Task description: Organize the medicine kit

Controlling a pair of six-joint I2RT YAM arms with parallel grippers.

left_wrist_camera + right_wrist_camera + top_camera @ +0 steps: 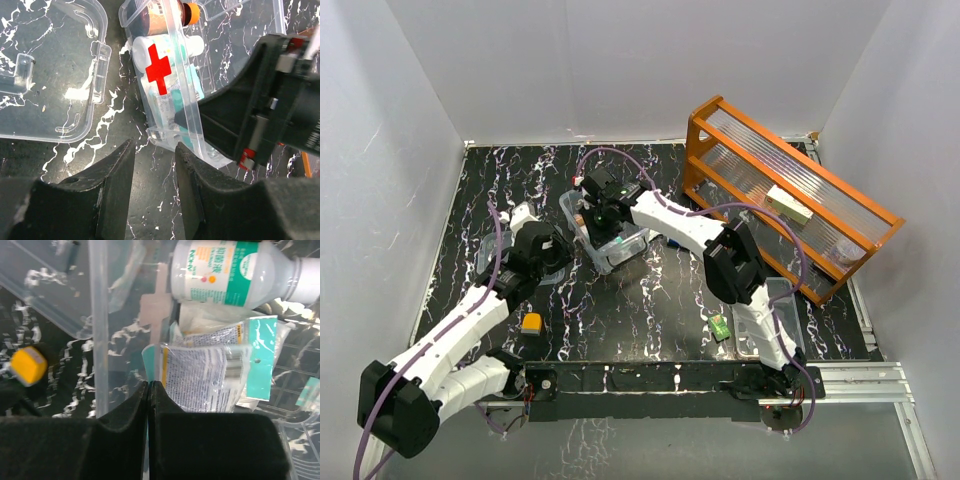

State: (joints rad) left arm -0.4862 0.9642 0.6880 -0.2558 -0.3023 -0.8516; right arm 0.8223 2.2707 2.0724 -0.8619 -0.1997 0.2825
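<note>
So the medicine kit (pixel 159 70) sits mid-frame in the top view, long axis running up the left-wrist frame just ahead of the left gripper (pixel 154 150), jaws spread and empty, while the right gripper (pixel 149 387), clamped fully together, hangs right over it, clearly nearer.

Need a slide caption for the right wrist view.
Right gripper shut at the open kit, a white bottle and sachets inside; yellow item lies outside.

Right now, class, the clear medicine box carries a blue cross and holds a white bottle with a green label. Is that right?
Not quite. The cross on the medicine box is red, not blue, as the left wrist view shows. The white bottle with its green label is inside.
</note>
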